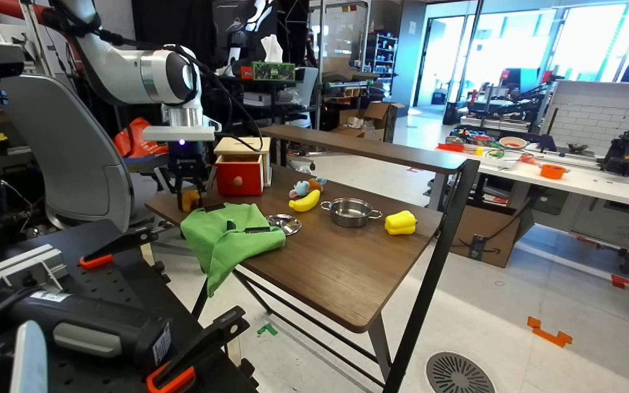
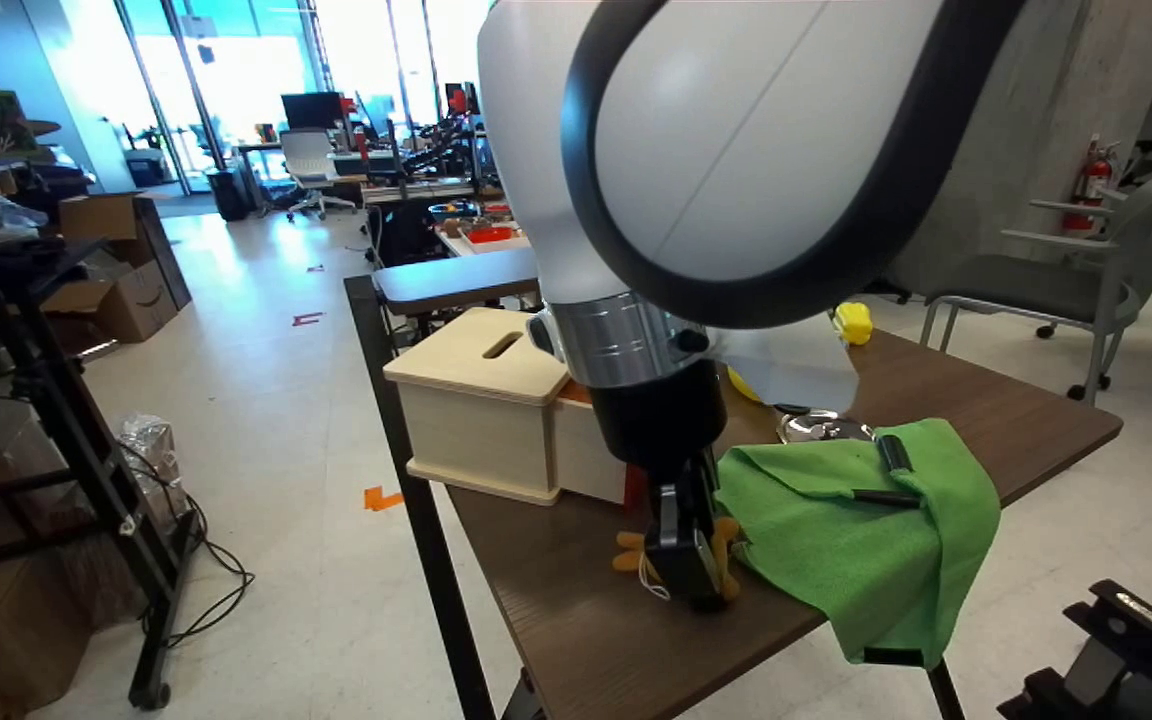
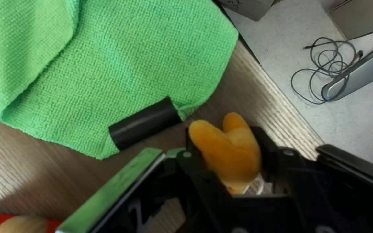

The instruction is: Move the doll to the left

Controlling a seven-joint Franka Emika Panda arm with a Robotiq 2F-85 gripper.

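Observation:
The doll is a small orange-brown soft toy with stubby limbs and a white string loop. In both exterior views the doll is low at the table corner, partly hidden by the fingers. In the wrist view the doll fills the space between the fingers, two limbs pointing up. My gripper has a finger against each side of it and is opening. The gripper points down, its tips close to the tabletop. I cannot tell whether the doll touches the table.
A green towel with black pieces lies beside the gripper and hangs over the table edge. A wooden box with a red drawer stands close by. Farther along are a metal lid, banana, blue-brown plush, pot and yellow bell pepper.

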